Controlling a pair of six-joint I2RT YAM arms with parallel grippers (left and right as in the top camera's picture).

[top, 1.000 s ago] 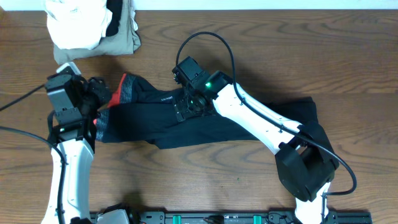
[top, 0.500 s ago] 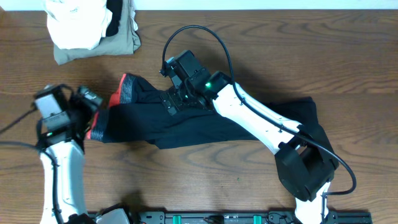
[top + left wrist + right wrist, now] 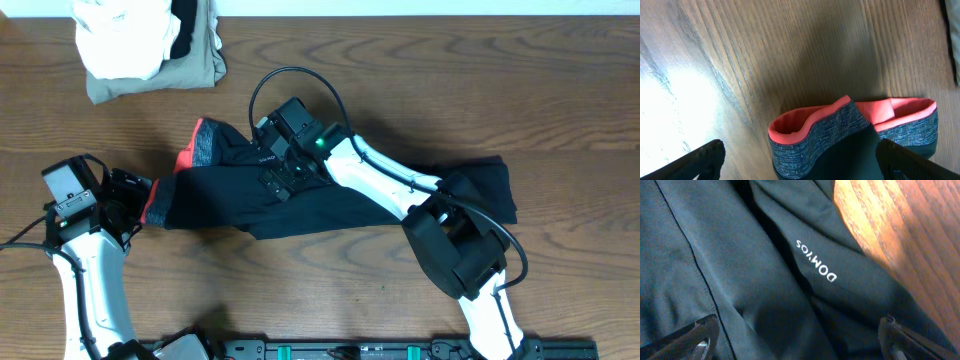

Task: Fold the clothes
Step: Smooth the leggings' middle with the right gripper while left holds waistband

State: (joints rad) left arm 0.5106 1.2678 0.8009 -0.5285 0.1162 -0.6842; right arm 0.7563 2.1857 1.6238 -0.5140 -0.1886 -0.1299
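Note:
The black garment [image 3: 300, 205] lies stretched across the table, its grey waistband [image 3: 203, 145] with red-orange edge at the left. In the left wrist view the waistband [image 3: 850, 135] curls up just ahead of my open left gripper [image 3: 800, 162], whose fingers straddle it without holding it. In the overhead view the left gripper [image 3: 135, 195] sits just left of the waistband's lower corner. My right gripper [image 3: 272, 172] hovers over the upper part of the garment, open. The right wrist view shows black fabric with white lettering [image 3: 815, 260] between the open fingers [image 3: 800, 340].
A white folded cloth [image 3: 125, 35] lies on a grey folded garment [image 3: 190, 65] at the back left corner. The right arm's black cable [image 3: 290, 75] loops above the garment. The wood table [image 3: 450, 90] shows around it.
My left arm has pulled back down and left, to the waistband's lower corner. My right gripper has shifted left along the garment toward the waistband.

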